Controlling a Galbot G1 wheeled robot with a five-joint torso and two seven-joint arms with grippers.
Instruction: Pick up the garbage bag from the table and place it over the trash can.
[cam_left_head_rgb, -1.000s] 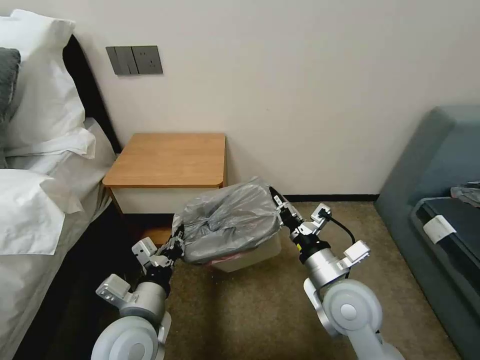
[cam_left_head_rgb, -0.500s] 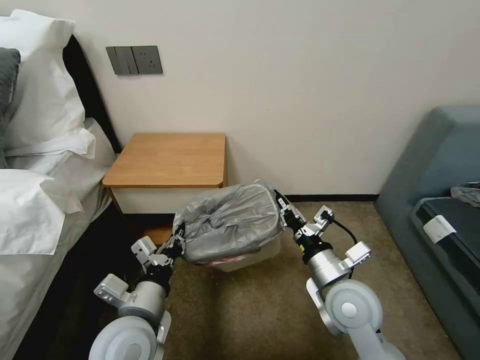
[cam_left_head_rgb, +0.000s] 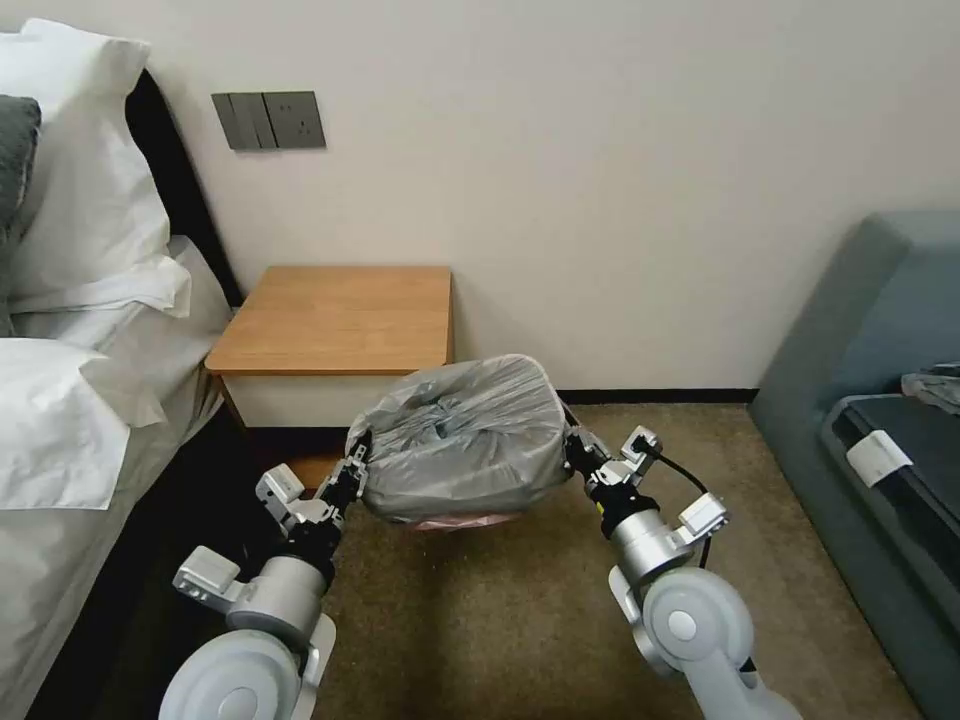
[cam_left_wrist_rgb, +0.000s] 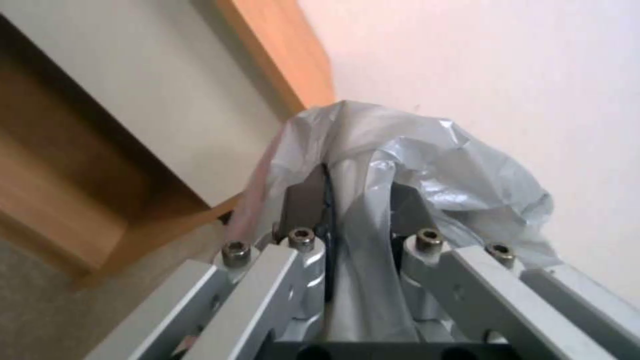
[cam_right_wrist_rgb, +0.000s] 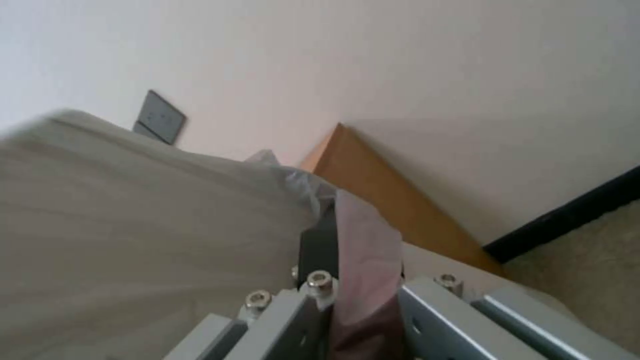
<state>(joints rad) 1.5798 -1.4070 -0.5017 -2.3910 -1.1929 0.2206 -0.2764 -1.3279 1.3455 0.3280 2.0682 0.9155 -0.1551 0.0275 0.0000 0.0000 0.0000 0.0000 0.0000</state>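
end effectors (2, angled inward) (cam_left_head_rgb: 352, 474) (cam_left_head_rgb: 573, 450) pinch garbage bag (cam_left_head_rgb: 460, 435).

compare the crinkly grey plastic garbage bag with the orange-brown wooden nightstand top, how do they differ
The crinkly grey plastic garbage bag is wrinkled and domed; the orange-brown wooden nightstand top is flat and smooth. The bag is pinched on opposite sides by the left gripper and the right gripper; nothing touches the nightstand top. The bag sits nearer the robot, in front of the nightstand.
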